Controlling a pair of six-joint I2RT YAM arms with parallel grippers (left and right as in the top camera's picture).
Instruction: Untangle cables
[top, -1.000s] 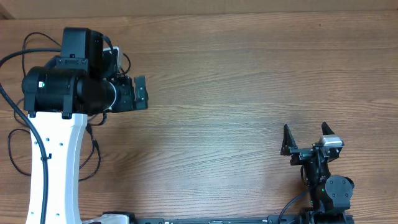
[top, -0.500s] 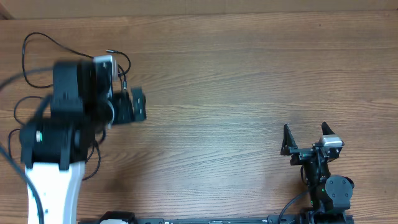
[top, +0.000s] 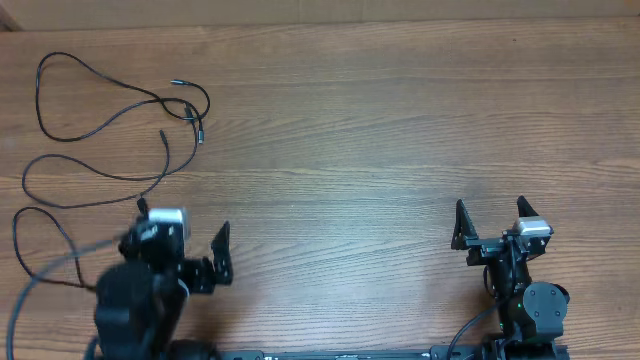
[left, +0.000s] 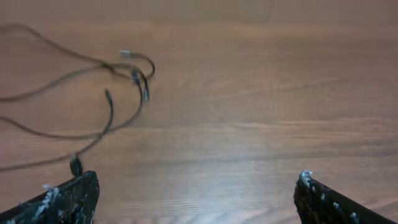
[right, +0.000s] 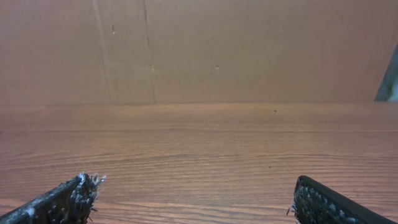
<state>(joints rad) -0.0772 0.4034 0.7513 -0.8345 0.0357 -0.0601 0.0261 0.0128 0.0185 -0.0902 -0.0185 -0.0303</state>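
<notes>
The cables (top: 164, 155) lie in loose loops on the wooden table (top: 350, 120), ahead and left of the left gripper (left: 198, 175) - its 2 fingers spread wide, holding nothing - and well apart from the right gripper (top: 490, 205), likewise agape and empty.

Wood-grain tabletop (top: 380, 130) spreading left to right, warm brown. Beyond the far edge, plain brown board wall (right: 199, 50), faint vertical seams. Soft sheen on the grain.
</notes>
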